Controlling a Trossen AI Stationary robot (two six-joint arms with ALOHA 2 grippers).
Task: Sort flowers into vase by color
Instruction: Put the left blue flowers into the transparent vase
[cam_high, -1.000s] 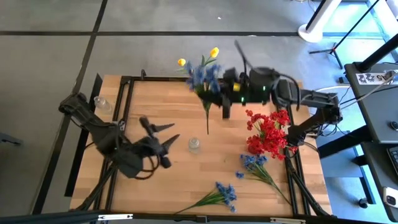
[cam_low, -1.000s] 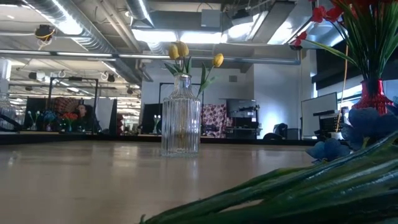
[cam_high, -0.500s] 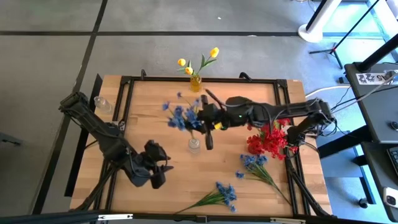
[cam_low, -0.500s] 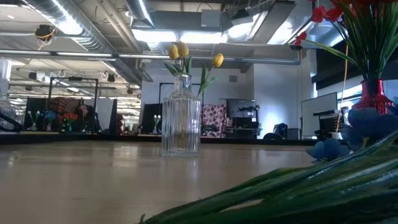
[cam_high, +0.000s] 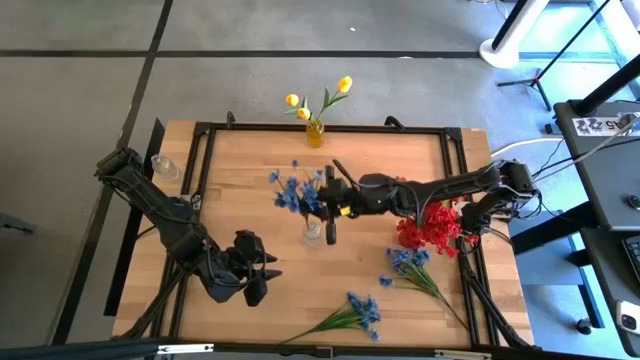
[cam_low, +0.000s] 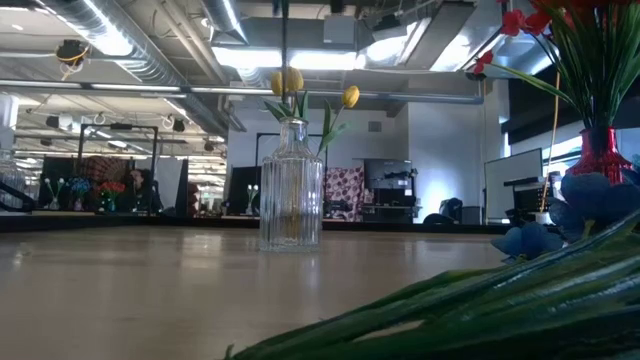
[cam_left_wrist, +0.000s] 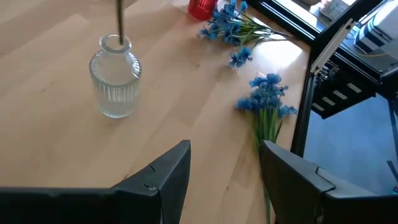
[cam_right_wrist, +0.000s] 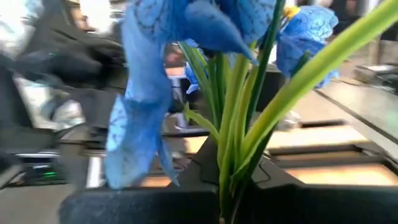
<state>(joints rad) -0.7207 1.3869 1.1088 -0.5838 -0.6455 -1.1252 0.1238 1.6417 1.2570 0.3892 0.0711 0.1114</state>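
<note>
- Nearest the front edge of the table (cam_high: 250, 160), a loose blue sprig (cam_high: 352, 312) is lying flat with its stem pointing toward the front left, and a second loose blue sprig (cam_high: 410, 268) is lying just behind it toward the right.
- The left gripper (cam_high: 262, 278) is hovering low over the front-left part of the table, its arm bending in from the left rail and its fingers (cam_left_wrist: 163, 180) standing apart with nothing between them.
- The left wrist view is looking past those fingers at the clear ribbed vase (cam_left_wrist: 115, 76), with a thin stem dropping into its mouth, something the overhead view barely shows.
- In the middle of the table, the right gripper (cam_high: 329, 196) is reaching out on a nearly straight arm from the right side and is clamping a bunch of blue flowers (cam_high: 297, 190) directly over that clear vase (cam_high: 313, 233).
- The right wrist view is showing the green stems (cam_right_wrist: 239, 143) pinched at the base between the dark fingers, blossoms filling the frame.
- To the right of the centre, red flowers (cam_high: 432, 222) are standing in a red vase (cam_low: 601, 158) near the right rail; the low view and the left wrist view are showing that vase's body.
- Farthest back, yellow flowers (cam_high: 320, 100) are standing in a small vase (cam_high: 315, 134) at the rear edge.
- The low view is showing a thin dark stem (cam_low: 285, 60) hanging down above the ribbed vase (cam_low: 291, 190).
</note>
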